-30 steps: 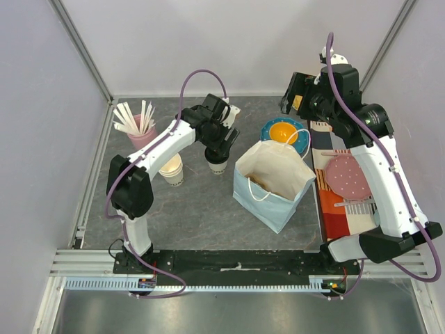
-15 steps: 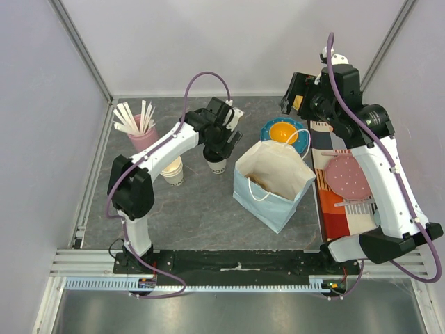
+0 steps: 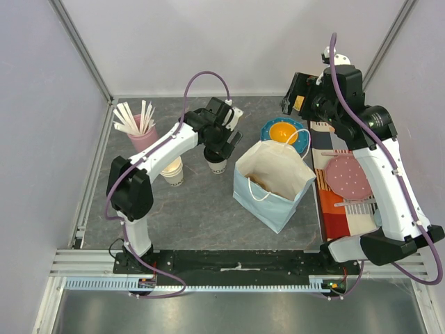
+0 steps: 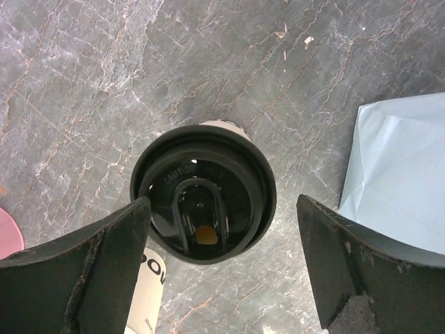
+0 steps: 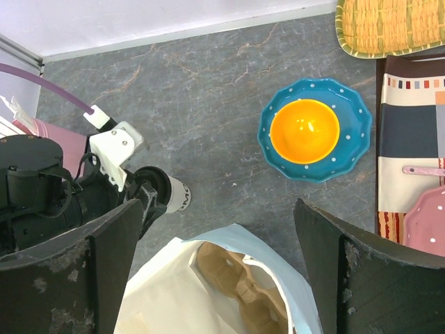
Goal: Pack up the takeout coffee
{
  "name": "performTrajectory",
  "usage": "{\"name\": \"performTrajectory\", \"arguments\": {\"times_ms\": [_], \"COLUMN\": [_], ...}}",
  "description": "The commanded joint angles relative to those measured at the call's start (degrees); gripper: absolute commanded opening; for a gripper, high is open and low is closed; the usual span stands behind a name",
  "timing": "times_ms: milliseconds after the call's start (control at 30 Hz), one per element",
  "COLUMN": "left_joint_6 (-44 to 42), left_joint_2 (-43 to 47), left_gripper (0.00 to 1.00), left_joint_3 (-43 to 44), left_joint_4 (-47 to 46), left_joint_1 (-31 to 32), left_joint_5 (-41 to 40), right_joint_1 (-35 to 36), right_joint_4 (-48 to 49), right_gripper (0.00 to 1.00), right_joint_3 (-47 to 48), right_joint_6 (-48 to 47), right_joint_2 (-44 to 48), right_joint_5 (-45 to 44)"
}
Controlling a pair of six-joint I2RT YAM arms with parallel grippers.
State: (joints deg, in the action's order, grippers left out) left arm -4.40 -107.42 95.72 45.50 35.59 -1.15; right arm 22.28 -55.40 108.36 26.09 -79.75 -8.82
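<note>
The takeout coffee (image 4: 203, 202), a white paper cup with a round black lid, stands upright on the grey table left of the bag; it also shows in the top view (image 3: 217, 165) and the right wrist view (image 5: 167, 195). My left gripper (image 4: 222, 268) hovers just above it, open, jaws wide on either side of the lid and not touching it; in the top view the left gripper (image 3: 221, 147) covers the cup. A pale blue paper bag (image 3: 272, 182) stands open with a brown cup carrier (image 5: 236, 278) inside. My right gripper (image 5: 215, 264) is open and empty, high above the bag.
A stack of lidless cream cups (image 3: 172, 170) stands left of the coffee. A pink cup of white sticks (image 3: 141, 132) is at the back left. A blue plate with an orange bowl (image 3: 285, 132) sits behind the bag. A striped cloth with a pink plate (image 3: 348, 177) lies right.
My left gripper has stayed almost still above the coffee cup. The right arm has barely moved.
</note>
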Motion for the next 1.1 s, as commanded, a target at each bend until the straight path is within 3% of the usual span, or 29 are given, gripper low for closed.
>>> {"name": "performTrajectory", "arguments": {"times_ms": [0, 600, 1067], "left_joint_6": [-0.2, 0.7, -0.3], "left_joint_2": [4.6, 1.2, 0.5], "left_gripper": [0.93, 0.98, 0.84], "left_joint_3": [2.2, 0.4, -0.7], "left_joint_4": [0.6, 0.2, -0.8], "left_joint_1": [0.0, -0.1, -0.1], "left_joint_5": [0.9, 1.2, 1.2], "right_joint_1": [-0.1, -0.1, -0.1], "right_joint_4": [-0.8, -1.0, -1.1], "right_gripper": [0.98, 0.98, 0.98], "right_joint_3": [-0.3, -0.8, -1.2], "right_joint_6": [-0.3, -0.2, -0.4], "right_joint_2": [1.3, 2.2, 2.7], "right_joint_5": [0.8, 1.3, 1.7]}}
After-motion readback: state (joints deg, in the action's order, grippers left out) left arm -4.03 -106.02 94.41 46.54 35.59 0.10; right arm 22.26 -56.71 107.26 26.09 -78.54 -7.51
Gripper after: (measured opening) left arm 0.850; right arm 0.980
